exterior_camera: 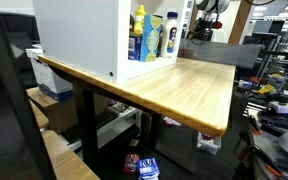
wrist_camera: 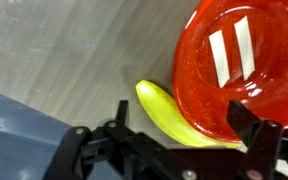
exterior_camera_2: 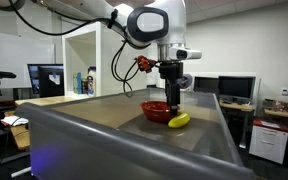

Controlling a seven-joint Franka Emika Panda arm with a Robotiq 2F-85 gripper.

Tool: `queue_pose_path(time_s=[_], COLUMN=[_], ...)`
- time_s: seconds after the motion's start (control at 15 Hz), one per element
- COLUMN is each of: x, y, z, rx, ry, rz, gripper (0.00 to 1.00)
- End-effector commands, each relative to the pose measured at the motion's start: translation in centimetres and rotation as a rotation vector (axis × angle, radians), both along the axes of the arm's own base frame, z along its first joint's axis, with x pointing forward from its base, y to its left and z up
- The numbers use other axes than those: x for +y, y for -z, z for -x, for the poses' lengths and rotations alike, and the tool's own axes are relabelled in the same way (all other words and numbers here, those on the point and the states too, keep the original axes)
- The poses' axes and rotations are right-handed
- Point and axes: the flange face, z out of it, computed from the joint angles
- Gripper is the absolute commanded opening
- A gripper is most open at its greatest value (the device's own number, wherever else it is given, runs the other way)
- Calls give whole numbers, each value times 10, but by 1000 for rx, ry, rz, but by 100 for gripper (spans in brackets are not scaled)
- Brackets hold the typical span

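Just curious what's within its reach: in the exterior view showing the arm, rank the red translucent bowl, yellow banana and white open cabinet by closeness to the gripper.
1. Red translucent bowl and yellow banana, just below the gripper: too close to call.
2. White open cabinet, far back, at picture left.

Inspection result: I find no legible text, brand, number or sign in any view. The bottles [exterior_camera: 144, 35] in the white cabinet [exterior_camera: 84, 35], well away from my gripper [exterior_camera_2: 172, 100], carry printed labels. The print is too small and blurred to read. The monitor [exterior_camera_2: 46, 78], well apart from my gripper, is lit, but its screen content cannot be read. Nothing close beneath my gripper in the wrist view bears any lettering.
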Motion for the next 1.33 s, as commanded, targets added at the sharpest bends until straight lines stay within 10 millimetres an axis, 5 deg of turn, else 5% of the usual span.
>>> queue_pose_path(time_s=[0.0, 0.67, 1.07, 1.2, 1.27], x=[11, 31, 26, 28, 31], y=[12, 47, 44, 43, 41], z=[-1, 2, 1, -2, -2], rx=[14, 78, 70, 65, 69], ry=[-184, -574, -632, -612, -600], rz=[-18, -38, -32, -30, -30], gripper=[100, 100, 100, 74, 68])
